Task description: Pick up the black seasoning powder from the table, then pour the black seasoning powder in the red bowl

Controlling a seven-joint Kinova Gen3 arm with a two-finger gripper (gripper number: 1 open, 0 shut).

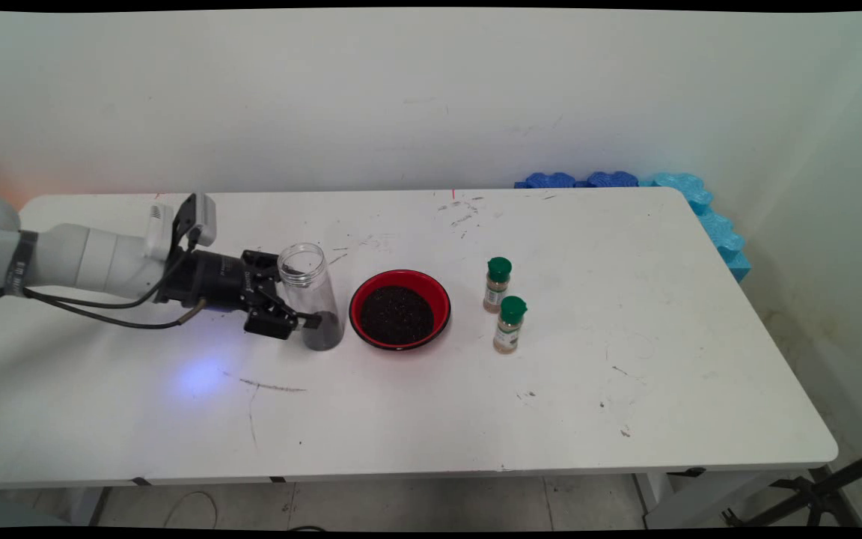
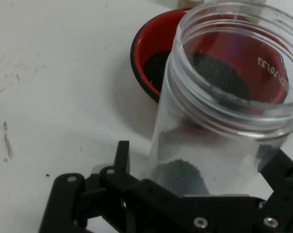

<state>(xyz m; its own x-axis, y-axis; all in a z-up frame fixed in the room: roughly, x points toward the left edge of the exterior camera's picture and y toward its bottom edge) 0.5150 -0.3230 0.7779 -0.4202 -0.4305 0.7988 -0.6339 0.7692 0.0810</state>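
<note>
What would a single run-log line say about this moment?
claw: shut on clear jar | jar: upright, open-topped, dark grains at bottom | right of it: red bowl of dark grains | farther right: two green-capped spice shakers

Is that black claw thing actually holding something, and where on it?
Yes. The gripper is closed around the clear plastic jar, gripping it low on its body, near the dark grains at its bottom. The jar's open mouth is well above the fingers.
</note>
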